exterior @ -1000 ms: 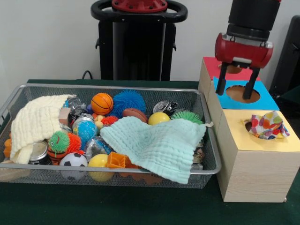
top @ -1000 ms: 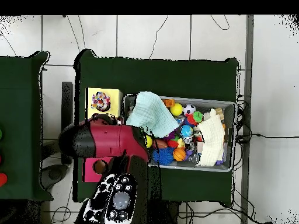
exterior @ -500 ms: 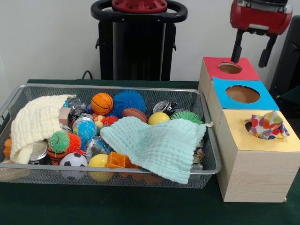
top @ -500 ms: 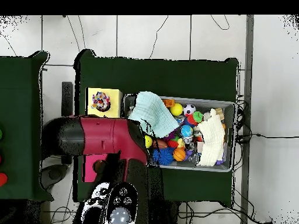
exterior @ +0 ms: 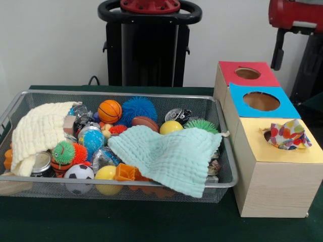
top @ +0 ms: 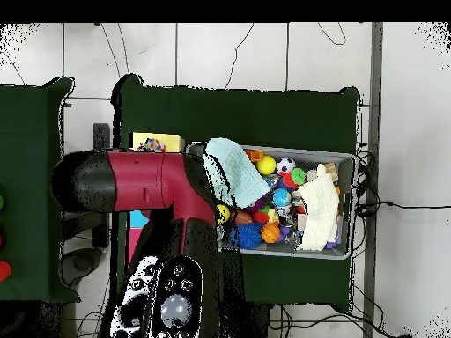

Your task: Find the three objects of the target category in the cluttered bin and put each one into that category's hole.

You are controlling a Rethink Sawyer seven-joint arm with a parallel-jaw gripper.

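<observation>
A wire basket holds the clutter. A mint green cloth is draped over its right half and a cream cloth over its left end. Between them lie a small basketball, a blue spiky ball, a yellow ball, a soccer ball and tin cans. To the right stand three boxes with a red-top hole, a blue-top hole and a yellow top. A patterned cloth is stuffed in the yellow box's hole. My gripper hangs high, to the right of the red box, open and holding nothing.
In the overhead view the red arm hides most of the boxes; only part of the yellow box and slivers of the blue and red ones show beside the basket. The mint cloth overhangs the basket end nearest the boxes. Dark green felt covers the table.
My gripper has risen from just over the blue hole and shifted right, up to the front view's top corner. Nothing in the basket has moved.
</observation>
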